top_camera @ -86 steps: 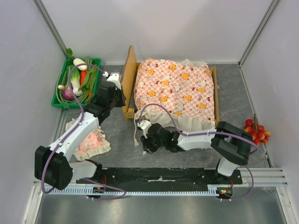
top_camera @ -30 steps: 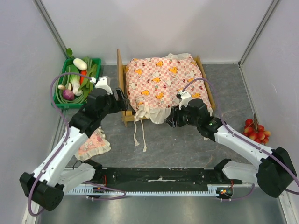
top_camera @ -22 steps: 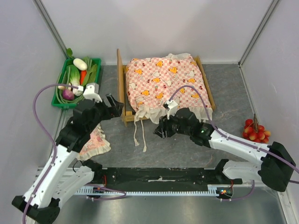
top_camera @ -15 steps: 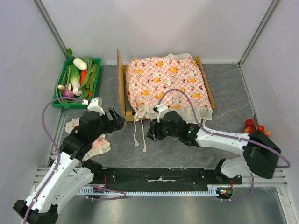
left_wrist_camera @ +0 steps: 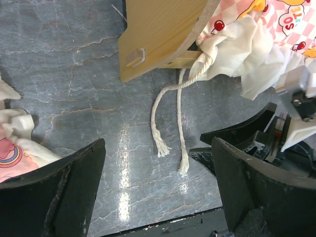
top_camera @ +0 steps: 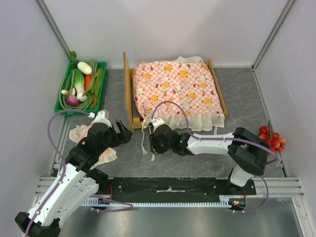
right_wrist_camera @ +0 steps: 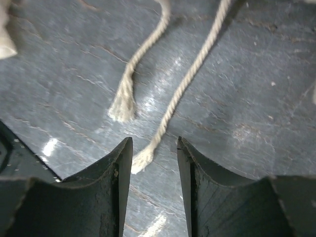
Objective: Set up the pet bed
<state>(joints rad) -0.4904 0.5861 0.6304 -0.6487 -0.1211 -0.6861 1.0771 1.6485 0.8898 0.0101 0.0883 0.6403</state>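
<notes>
The pet bed (top_camera: 128, 85) stands at the back middle, its light-wood headboard (left_wrist_camera: 163, 29) on the left. The pink-checked mattress (top_camera: 177, 91) lies in it, with its white frill (left_wrist_camera: 237, 54) hanging over the near side. Two white cords (top_camera: 145, 143) trail from the frill onto the floor. My left gripper (top_camera: 123, 132) is open and empty, near the headboard's near corner. Low over the cord ends, my right gripper (top_camera: 152, 148) is open. One frayed cord end (right_wrist_camera: 143, 159) lies between its fingertips (right_wrist_camera: 121, 163), not pinched. The pink pillow (top_camera: 94, 148) lies partly under my left arm.
A green tray (top_camera: 61, 109) of toy vegetables sits at the back left. A bunch of red berries (top_camera: 270, 139) lies by the right wall. Walls close in on the left, right and back. The black base rail (top_camera: 168, 186) runs along the near edge.
My left gripper drew back from the headboard toward the near left and opened wider. My right arm swung left from the bed's front to the cord ends, its jaws narrowing.
</notes>
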